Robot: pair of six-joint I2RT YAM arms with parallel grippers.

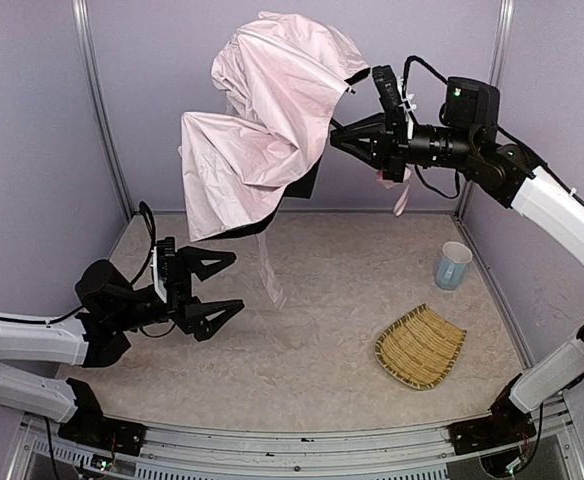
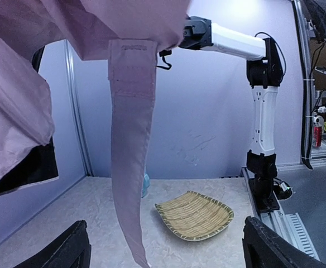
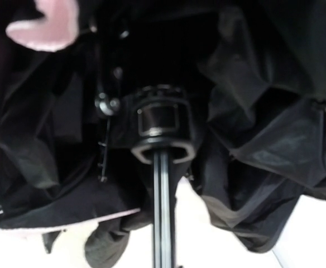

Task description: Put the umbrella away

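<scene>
Overhead, I see right gripper (image 1: 342, 138) clamped on the umbrella (image 1: 262, 120), high at the back; left gripper (image 1: 238, 281) gapes wide, low, well apart from it. Left wrist adds the pink strap (image 2: 130, 139) dangling ahead of its fingers (image 2: 68, 251), straw tray (image 2: 194, 214) beyond. Right wrist shows only black lining (image 3: 252, 167) and shaft (image 3: 162, 212), close up.

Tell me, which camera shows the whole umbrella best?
Top external: the umbrella shows its full pink canopy, held up in the air. Left wrist shows fabric and a dangling strap; right wrist only black lining and shaft.
</scene>
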